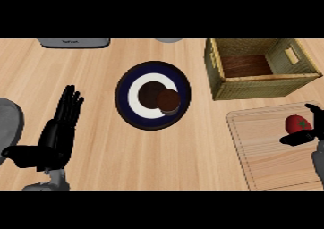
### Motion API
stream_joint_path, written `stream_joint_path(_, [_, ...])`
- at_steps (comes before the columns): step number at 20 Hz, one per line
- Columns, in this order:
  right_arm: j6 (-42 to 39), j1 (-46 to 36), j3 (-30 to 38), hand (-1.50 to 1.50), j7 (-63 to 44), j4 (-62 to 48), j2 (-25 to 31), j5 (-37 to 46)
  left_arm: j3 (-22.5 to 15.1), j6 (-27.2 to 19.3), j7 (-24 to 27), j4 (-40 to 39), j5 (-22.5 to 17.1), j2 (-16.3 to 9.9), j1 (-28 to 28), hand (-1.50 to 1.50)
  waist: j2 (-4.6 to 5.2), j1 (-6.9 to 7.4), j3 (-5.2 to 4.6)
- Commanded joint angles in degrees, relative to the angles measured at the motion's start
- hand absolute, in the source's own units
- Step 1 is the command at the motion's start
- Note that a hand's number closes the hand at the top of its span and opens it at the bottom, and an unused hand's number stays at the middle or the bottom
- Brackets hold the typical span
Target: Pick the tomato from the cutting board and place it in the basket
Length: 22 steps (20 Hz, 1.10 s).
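At the far left of the counter (92,147), the left robot hand (59,129) rests with its fingers straight and spread, pointing away from the robot, thumb out toward a grey round object (5,129) at the view's left edge. It touches nothing and lies well apart from anything the task concerns.

In the middle stands a dark blue plate (128,96) with a white ring, carrying a brown round item (167,100); it plays no part in the job.

Further right and toward the back sits the basket (257,87), an open woven box with bare wooden floor showing inside. Just in front of it lies the cutting board (270,152), a pale wooden slab with a grooved border.

The tomato (298,123) is at the board's right side, near its rear edge, and the right robot hand (310,134) is curled about it: one finger arcs over the far side, the thumb closes in from the near side, so the fruit sits pinched between them. Whether it has left the board cannot be told from this view.

The relation that matters is plain. The right robot hand is the one on the tomato, and the basket lies away from the robot and slightly left of that hand. The coming move would likely be a lift, then a carry forward and left over the basket's near wall.
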<state>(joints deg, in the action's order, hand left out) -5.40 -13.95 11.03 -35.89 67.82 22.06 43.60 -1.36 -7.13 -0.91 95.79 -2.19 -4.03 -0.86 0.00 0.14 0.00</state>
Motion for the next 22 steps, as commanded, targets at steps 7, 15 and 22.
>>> stream_joint_path(7, [-0.7, -1.4, -3.4, 1.50, 7.8, -7.2, 0.4, 3.2, 0.7, -0.1, -4.0, 3.2, 0.4, -0.2, 0.0, 0.00, -0.01, 0.08, 0.01])
stream_joint_path(15, [-1.6, -5.3, -19.7, 1.50, 9.9, -0.5, -9.4, 11.2, -0.9, 0.8, 0.5, -1.3, 1.0, 1.4, -2.1, 0.00, 0.06, 1.89, -0.05])
stream_joint_path(22, [-2.2, -14.9, -40.0, 1.50, 7.8, -3.2, -21.7, 14.8, -1.4, 1.3, 0.6, -2.0, 1.1, 1.5, -2.4, 0.00, 0.32, 3.25, 0.01])
